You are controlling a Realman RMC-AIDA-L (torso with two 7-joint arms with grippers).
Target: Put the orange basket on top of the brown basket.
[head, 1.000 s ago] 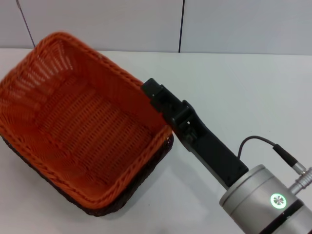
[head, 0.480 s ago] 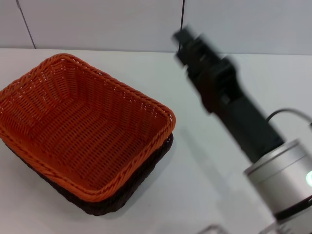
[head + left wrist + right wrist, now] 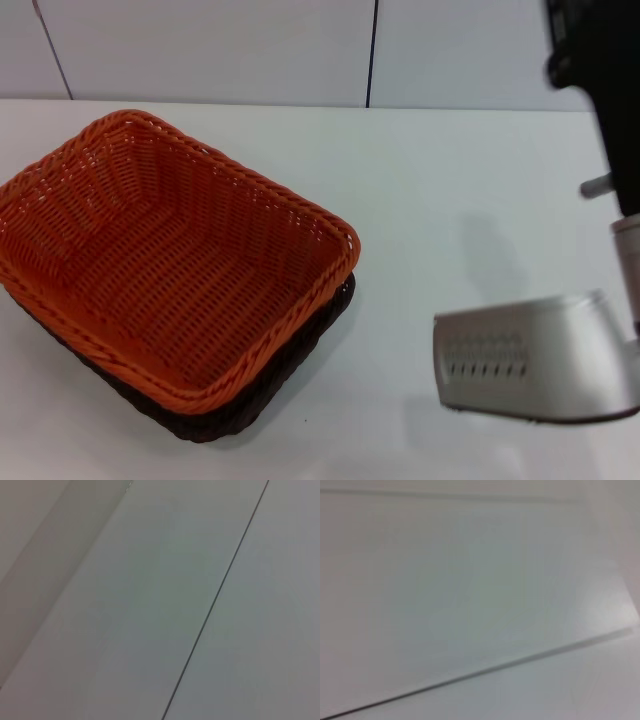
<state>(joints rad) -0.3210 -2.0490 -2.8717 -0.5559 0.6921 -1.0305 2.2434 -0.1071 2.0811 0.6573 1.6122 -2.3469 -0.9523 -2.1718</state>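
The orange basket (image 3: 170, 262), bright woven wicker with a braided rim, sits nested in the brown basket (image 3: 290, 375), whose dark edge peeks out beneath, on the white bench (image 3: 450, 200). Its long axis runs diagonally, far-left to near-right. The right pincer (image 3: 600, 80) is raised at the right edge; whether it is clenched, I cannot tell.

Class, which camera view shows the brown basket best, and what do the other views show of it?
The head view: the brown basket peeks out as a dark rim beneath the orange basket, which is nested in it. The left wrist and right wrist views show only pale flat surfaces, no basket.
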